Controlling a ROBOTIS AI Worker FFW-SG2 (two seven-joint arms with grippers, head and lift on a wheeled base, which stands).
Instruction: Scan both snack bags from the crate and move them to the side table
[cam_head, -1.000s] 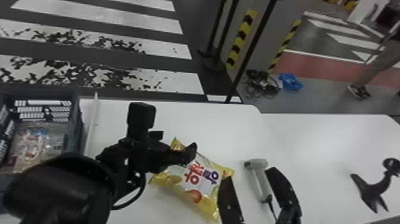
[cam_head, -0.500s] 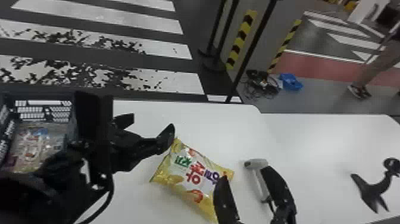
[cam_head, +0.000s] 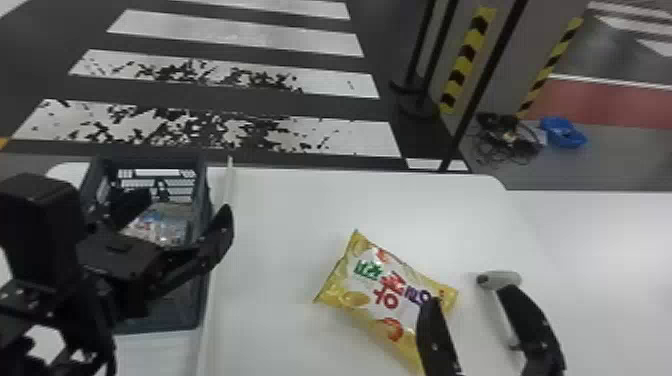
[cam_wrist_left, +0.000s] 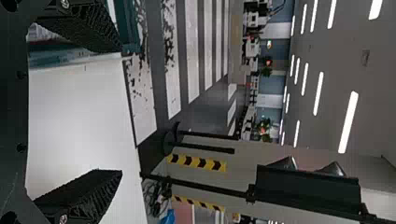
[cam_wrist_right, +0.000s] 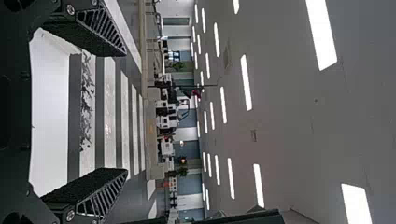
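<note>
I have my left tool (cam_head: 179, 206) spread wide over the crate (cam_head: 170, 315), near the far-left corner of the bench (cam_head: 280, 210); a snack bag (cam_head: 167, 220) lies inside. My right tool (cam_head: 471, 296), also wide, is near the yellow bag (cam_head: 385, 295), well in from the far edge.

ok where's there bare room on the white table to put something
Bare: between the long white rail and the yellow snack bag, and beyond that bag. Crowded: the bag's right end, with the right gripper and grey scanner; the dark plastic crate, under the left gripper.
</note>
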